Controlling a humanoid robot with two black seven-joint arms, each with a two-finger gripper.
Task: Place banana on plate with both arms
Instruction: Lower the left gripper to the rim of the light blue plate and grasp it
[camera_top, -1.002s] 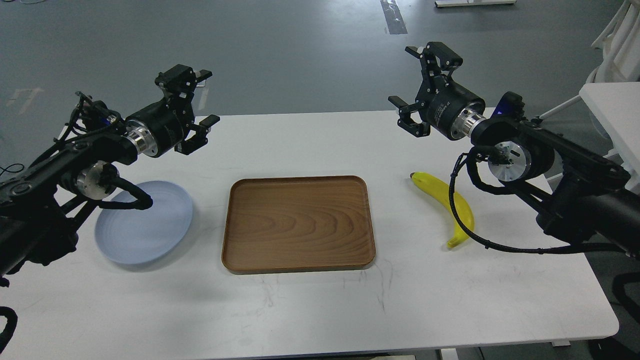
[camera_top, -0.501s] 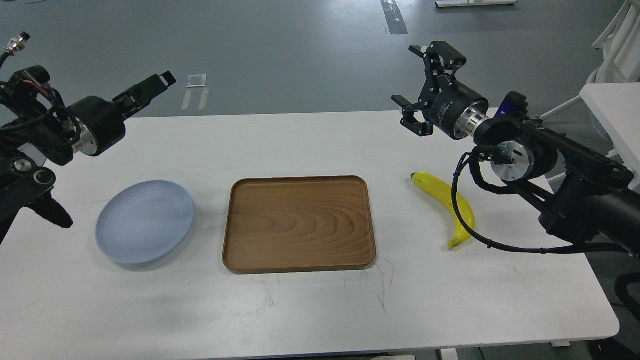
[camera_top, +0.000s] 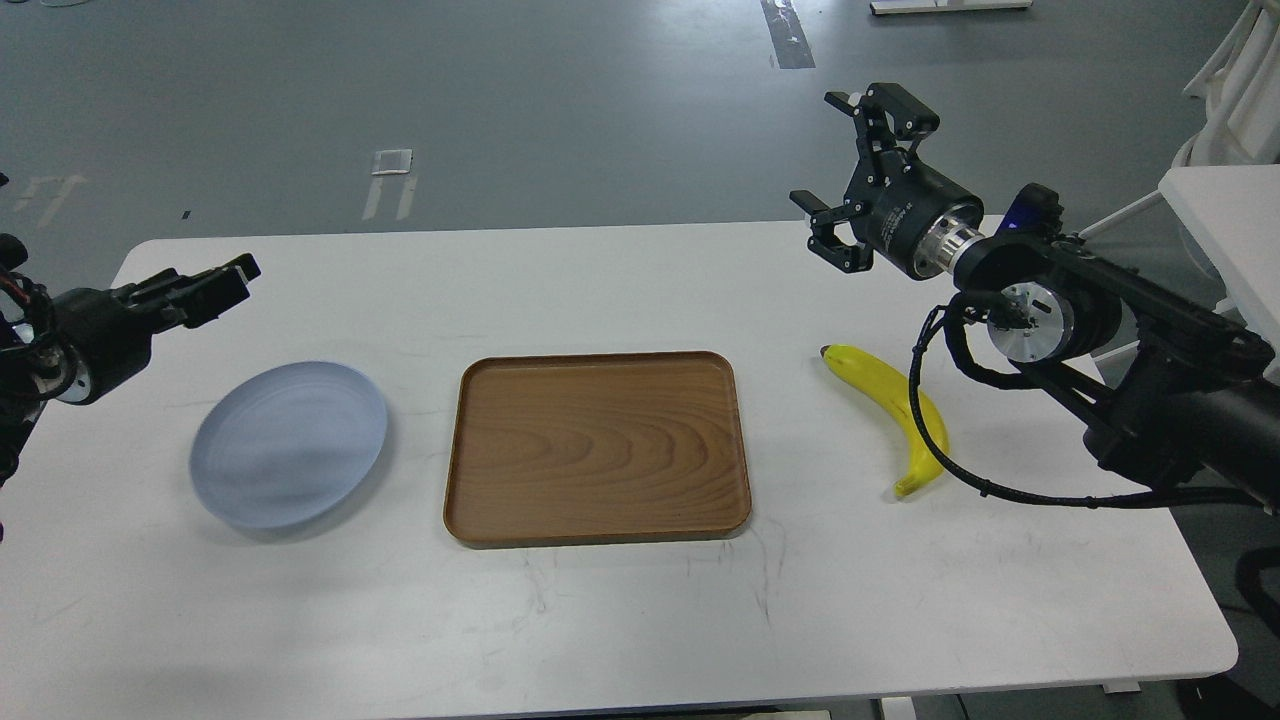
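The yellow banana (camera_top: 872, 377) lies on the white table at the right, with its dark stem tip toward the tray; a black cable of my right arm crosses it. The pale blue-grey plate (camera_top: 288, 443) sits empty on the table at the left. My right gripper (camera_top: 835, 160) is open and empty, held in the air over the table's far edge, beyond and above the banana. My left gripper (camera_top: 215, 282) is at the far left, above and behind the plate, apart from it. It is seen side-on and dark, so its fingers cannot be told apart.
A rectangular brown wooden tray (camera_top: 597, 447) lies empty in the middle of the white table (camera_top: 640, 620), between plate and banana. A white stand (camera_top: 1215, 215) is off the table's right edge.
My left arm has swung back to the left and down, from beside the tray's far side to the table's left edge. My right gripper has shifted only slightly to the right.
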